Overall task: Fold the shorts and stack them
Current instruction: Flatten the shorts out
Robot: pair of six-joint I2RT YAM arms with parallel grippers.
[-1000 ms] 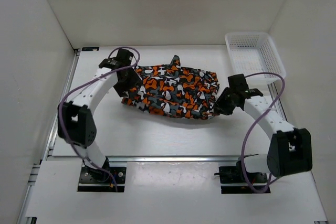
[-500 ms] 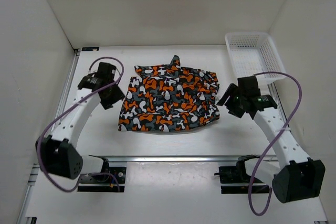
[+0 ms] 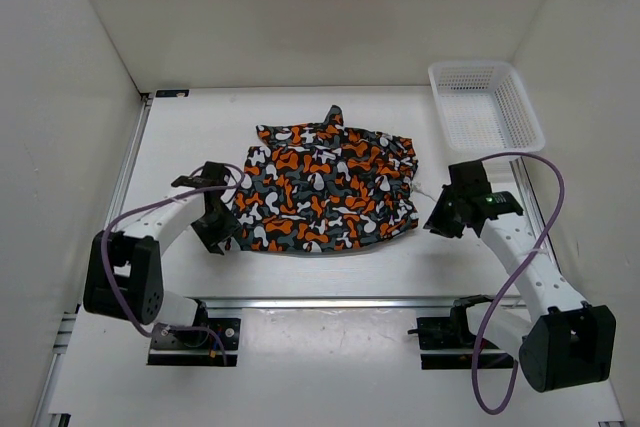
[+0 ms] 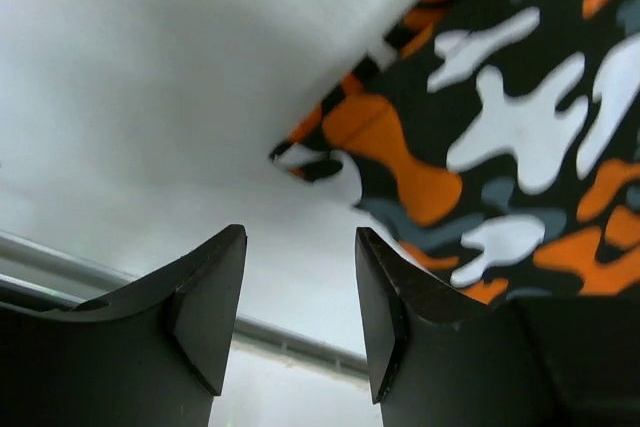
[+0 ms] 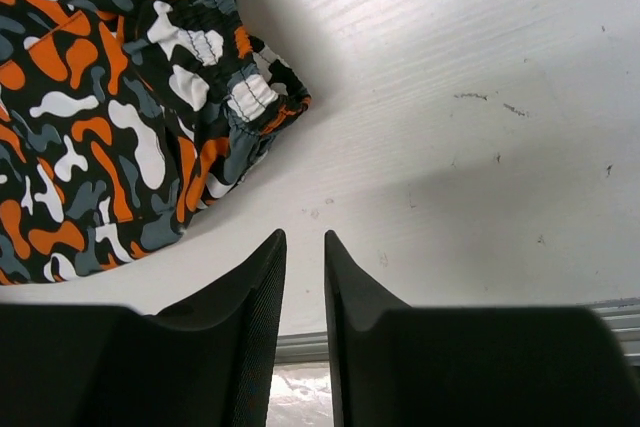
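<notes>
Two empty claws sit low near the front edge. Left claw (image 3: 215, 232) gapes just off the shorts' (image 3: 325, 187) near-left corner. Right claw (image 3: 437, 219), narrowly parted, is beside the near-right corner. Shorts lie mid-worktop (image 3: 300, 272), bare margins around. Basket (image 3: 485, 107) is far right, apart.

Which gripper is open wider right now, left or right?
The left gripper: its wrist view shows a broad gap between the fingers, while the right gripper leaves only a narrow slit. Neither holds the shorts.
</notes>
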